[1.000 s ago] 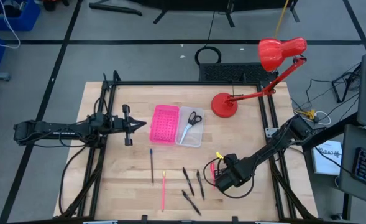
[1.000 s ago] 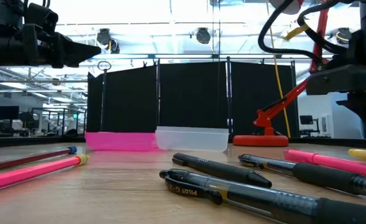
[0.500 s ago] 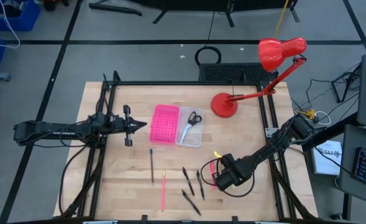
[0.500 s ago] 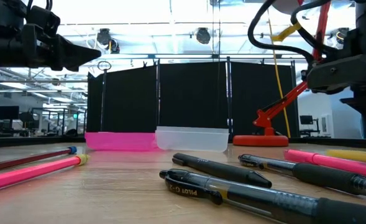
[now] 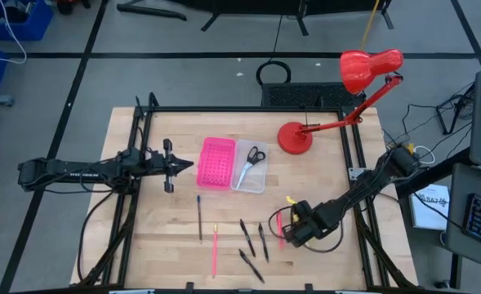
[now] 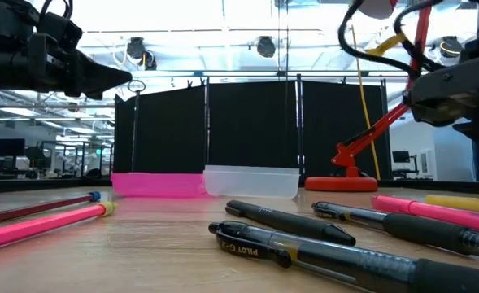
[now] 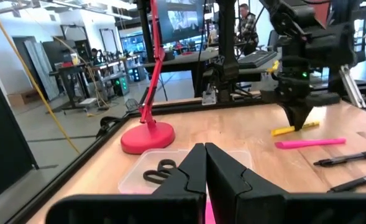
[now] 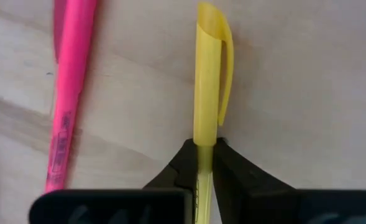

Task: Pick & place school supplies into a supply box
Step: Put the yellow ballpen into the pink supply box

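The right gripper [image 8: 204, 152] pinches the yellow pen [image 8: 206, 87] just below the cap, probably for a level carry to the supply box [image 5: 259, 181]. The left gripper [image 7: 205, 163] waits with jaws together, near the pink tray [image 5: 216, 162].

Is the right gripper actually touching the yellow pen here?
Touching. The right wrist view shows the right gripper with both dark fingers pressed against the yellow pen, no gap on either side.

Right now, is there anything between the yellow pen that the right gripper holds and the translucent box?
Nothing visible stands on the bare wood between the yellow pen, held in the right gripper, and the supply box. The pink pen only lies beside it.
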Controlling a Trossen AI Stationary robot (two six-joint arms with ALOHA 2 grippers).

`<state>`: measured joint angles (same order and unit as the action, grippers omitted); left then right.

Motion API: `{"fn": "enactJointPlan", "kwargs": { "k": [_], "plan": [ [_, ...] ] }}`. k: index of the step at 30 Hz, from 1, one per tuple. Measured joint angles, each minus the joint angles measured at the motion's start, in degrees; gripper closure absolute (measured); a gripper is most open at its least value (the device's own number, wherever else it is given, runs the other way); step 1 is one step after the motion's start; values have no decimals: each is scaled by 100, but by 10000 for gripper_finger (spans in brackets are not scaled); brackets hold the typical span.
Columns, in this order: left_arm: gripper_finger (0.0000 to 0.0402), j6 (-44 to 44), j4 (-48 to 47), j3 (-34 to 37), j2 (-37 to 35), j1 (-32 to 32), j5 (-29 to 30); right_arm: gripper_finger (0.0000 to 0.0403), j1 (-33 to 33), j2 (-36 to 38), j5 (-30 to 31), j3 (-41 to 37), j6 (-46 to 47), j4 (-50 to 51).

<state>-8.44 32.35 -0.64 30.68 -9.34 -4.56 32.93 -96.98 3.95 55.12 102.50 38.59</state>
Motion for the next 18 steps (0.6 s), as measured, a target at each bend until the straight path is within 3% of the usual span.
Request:
{"fn": "enactJointPlan", "kwargs": {
  "k": [8, 10, 18],
  "plan": [
    [392, -2, -82, 0, 7, 0, 9, 383, -238, 927, 402, 40, 5, -191],
    [392, -4, -93, 0, 7, 2, 11, 383, -393, 1094, 763, 35, -93, -382],
    [392, -105, -80, 0, 7, 2, 13, 383, -1776, 1317, 1837, 59, -2051, -2967]
  ]
}}
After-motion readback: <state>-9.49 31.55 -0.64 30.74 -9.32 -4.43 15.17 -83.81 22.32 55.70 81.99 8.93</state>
